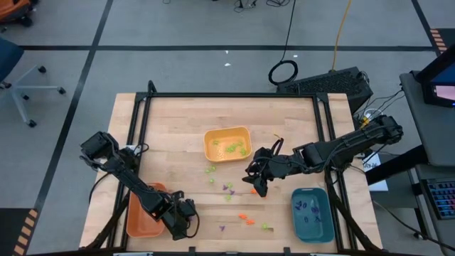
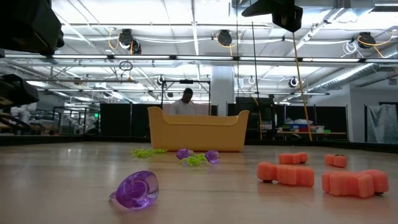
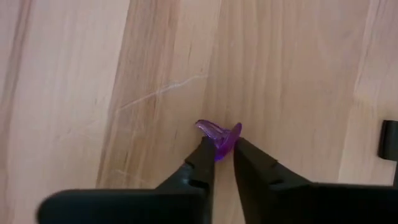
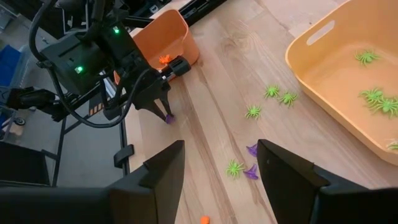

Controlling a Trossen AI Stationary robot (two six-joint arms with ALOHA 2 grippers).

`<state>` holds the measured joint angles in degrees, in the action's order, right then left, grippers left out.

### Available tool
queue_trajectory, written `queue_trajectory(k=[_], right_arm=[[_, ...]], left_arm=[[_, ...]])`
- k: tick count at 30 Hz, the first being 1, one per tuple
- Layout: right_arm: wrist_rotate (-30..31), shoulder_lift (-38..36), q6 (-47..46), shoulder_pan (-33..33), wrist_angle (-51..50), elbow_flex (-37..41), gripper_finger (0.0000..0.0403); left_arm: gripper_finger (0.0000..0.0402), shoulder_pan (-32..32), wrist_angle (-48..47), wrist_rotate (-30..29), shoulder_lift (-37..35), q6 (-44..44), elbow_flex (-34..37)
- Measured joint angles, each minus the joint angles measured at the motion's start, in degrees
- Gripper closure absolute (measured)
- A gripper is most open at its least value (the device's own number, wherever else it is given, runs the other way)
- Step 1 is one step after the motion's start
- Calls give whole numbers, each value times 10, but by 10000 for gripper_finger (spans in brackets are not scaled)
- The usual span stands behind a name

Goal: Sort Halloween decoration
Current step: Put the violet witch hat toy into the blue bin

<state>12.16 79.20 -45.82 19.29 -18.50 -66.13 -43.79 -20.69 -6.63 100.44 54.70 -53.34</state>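
So the left hand (image 3: 221,151) is sitting low at the near edge of the counter (image 1: 178,128), just beside the orange tray (image 1: 142,213), and its fingers are pinching a little purple piece (image 3: 219,134) that's touching the wood. The right hand (image 4: 221,168) is hovering over the middle of the counter with its fingers spread apart, nothing in them. Green spiders (image 4: 271,92) and more purple bits (image 4: 251,149) are lying scattered below it, next to the yellow tray (image 1: 227,144). A few purple pieces are lying in the teal tray (image 1: 311,213), and orange pieces (image 2: 286,174) are lying loose near the front.
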Motion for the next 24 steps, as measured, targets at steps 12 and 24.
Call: queue_trajectory(k=[12, 24], right_arm=[[0, 0, 0, 0, 0, 0, 216], [0, 0, 0, 0, 0, 0, 216]], left_arm=[[400, -1, 5, 1, 1, 3, -3], [401, -1, -6, -3, 2, 5, -50]])
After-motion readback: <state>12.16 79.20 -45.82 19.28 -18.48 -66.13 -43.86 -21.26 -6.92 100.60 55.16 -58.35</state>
